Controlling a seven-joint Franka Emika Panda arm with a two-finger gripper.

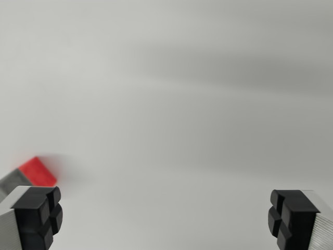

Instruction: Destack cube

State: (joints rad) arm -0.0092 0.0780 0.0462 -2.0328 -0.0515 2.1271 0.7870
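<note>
My fingers (166, 219) spread wide over a bare pale grey counter (171, 104), holding nothing.
The small red cube (37, 172) sits blurred at the near left, just beyond my left pad (37, 216); I judge I am searching, and must swing left to centre it.

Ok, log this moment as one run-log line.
gripper: open, empty | red cube: wrist view's left, behind left finger, outside jaws | white surface: otherwise bare | destack: no grasp yet
</note>
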